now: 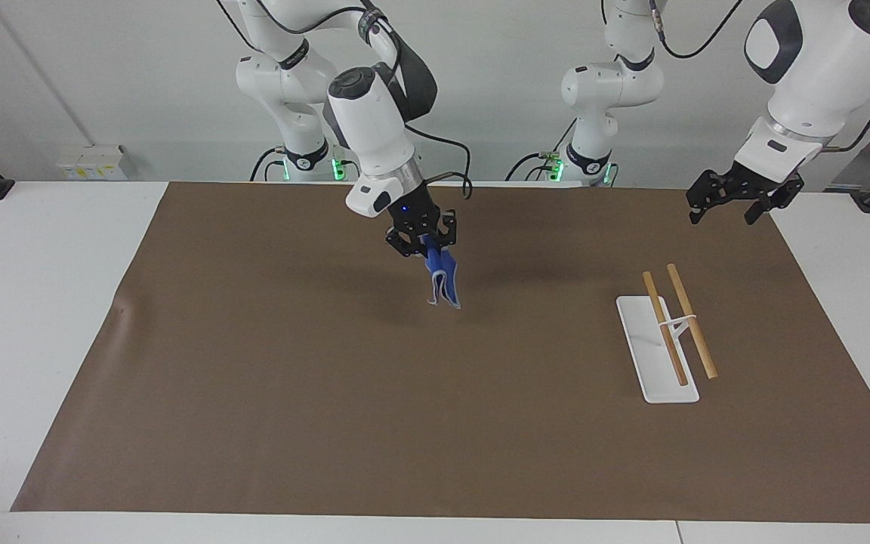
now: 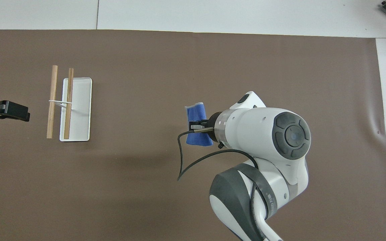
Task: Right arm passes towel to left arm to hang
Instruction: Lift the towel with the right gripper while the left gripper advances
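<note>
My right pincer point(image 1: 425, 243), black, two-fingered, with a small blue light on its body, is clenched on the top edge of the small royal-blue terry towel with pale edging point(image 1: 441, 282). The cloth hangs straight down from my fingertips, folded on itself so that its pale border shows along the lower end, and it is clear of the surface, up in the air over the middle of the brown paper mat point(image 1: 329, 423) that covers the white table point(image 1: 35, 302). A faint shadow lies on the mat beneath it. From above, my right pincer point(image 2: 198, 126) juts out from the silver wrist ring, with the towel point(image 2: 196, 113) showing on both sides of it, and a thin black cable point(image 2: 183, 157) loops from my wrist over the mat. My white jointed right arm point(image 1: 374, 128) comes down to it from its base at the robots' edge of the table.

My left pincer point(image 1: 729, 198), also black, is released, its fingers spread wide and holding nothing; it waits in the air over the mat at the left arm's end, at the tip of my white left arm point(image 1: 812, 68) with the black oval patch.

Near that end of the mat stands the rack: a white rectangular tray base point(image 1: 643, 340) with two parallel light wooden rods point(image 1: 692, 321) raised above it on a thin white support. It is well apart from the towel, and nothing hangs on it
</note>
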You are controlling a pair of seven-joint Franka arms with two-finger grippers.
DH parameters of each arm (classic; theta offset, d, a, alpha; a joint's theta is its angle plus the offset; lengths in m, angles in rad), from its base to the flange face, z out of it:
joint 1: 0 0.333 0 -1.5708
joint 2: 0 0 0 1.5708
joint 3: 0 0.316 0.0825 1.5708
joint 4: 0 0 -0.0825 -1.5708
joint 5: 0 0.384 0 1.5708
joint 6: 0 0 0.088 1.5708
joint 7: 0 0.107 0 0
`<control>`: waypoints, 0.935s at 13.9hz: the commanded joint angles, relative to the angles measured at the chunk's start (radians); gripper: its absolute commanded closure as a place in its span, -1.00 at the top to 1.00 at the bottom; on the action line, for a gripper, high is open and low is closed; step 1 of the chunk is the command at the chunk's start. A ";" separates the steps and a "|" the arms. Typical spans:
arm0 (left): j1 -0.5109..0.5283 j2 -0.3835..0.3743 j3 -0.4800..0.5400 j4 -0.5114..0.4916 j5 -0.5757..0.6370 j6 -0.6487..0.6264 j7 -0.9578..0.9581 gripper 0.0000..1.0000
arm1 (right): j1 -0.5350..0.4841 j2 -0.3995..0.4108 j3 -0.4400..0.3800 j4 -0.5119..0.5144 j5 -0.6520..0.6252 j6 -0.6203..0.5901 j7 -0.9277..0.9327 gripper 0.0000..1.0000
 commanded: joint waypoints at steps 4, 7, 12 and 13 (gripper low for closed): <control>-0.043 -0.041 -0.016 -0.029 -0.050 0.001 -0.073 1.00 | 0.004 -0.018 0.010 0.036 0.032 -0.018 -0.031 -1.00; -0.104 -0.042 -0.018 -0.059 -0.192 0.119 -0.397 1.00 | 0.000 -0.014 0.008 0.060 0.170 -0.001 -0.033 -1.00; -0.201 -0.126 -0.018 -0.309 -0.344 0.513 -0.798 1.00 | -0.013 -0.012 -0.001 0.079 0.302 0.000 -0.025 -1.00; -0.206 -0.130 -0.018 -0.335 -0.375 0.545 -0.854 1.00 | -0.013 -0.014 -0.001 0.079 0.302 -0.001 -0.025 -1.00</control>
